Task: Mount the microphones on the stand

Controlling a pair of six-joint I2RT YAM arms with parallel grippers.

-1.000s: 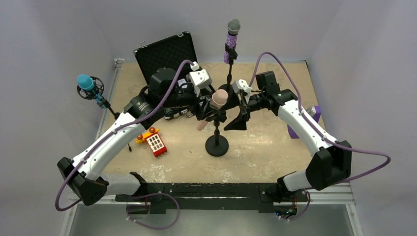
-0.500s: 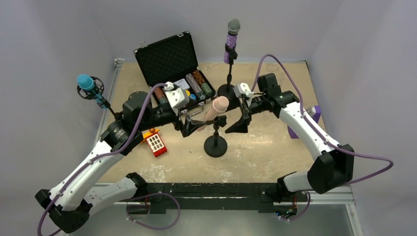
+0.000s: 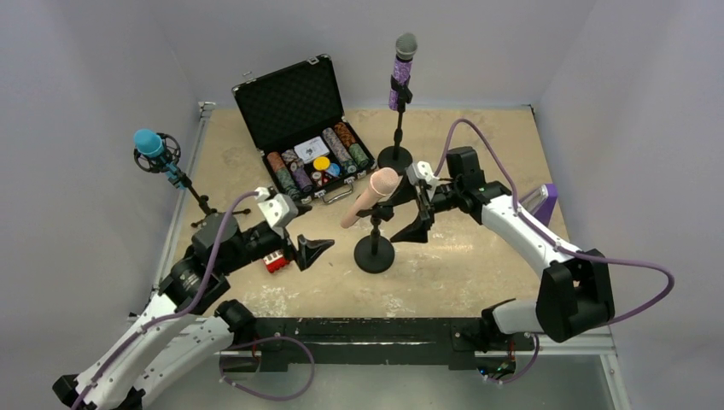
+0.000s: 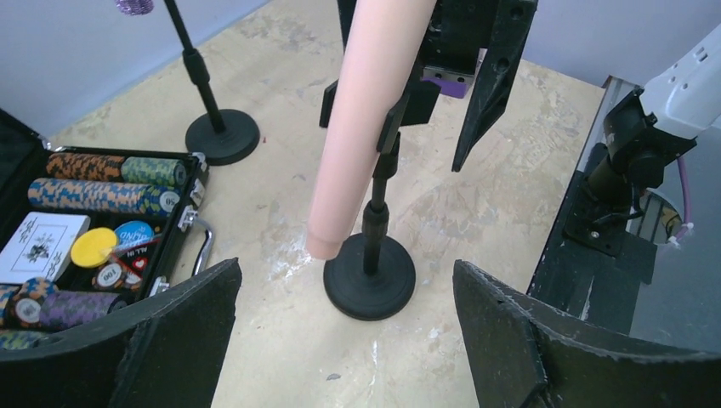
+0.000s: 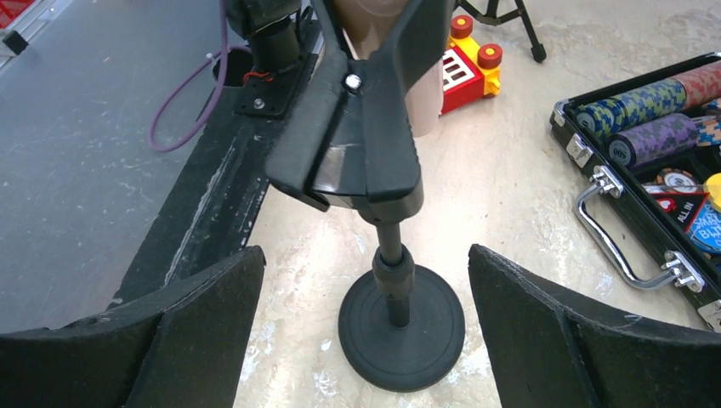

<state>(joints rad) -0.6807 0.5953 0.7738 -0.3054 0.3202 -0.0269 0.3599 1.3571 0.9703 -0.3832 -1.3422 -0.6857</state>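
Plainly, peach-pink microphone [image 3: 367,198], a smooth matte stick with rounded head, sat clipped in center stand [image 3: 376,253] on desk [image 3: 478,273]. Long axis was tilted, head up toward right arm, tail down-left. Left end effector [image 3: 312,254] and right end effector [image 3: 418,213] both gaped wide, holding nothing.

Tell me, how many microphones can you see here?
3. The purple microphone is on the far stand, the blue microphone on the tripod stand at the left edge, the peach-pink microphone clipped in the centre stand. None seems hidden.
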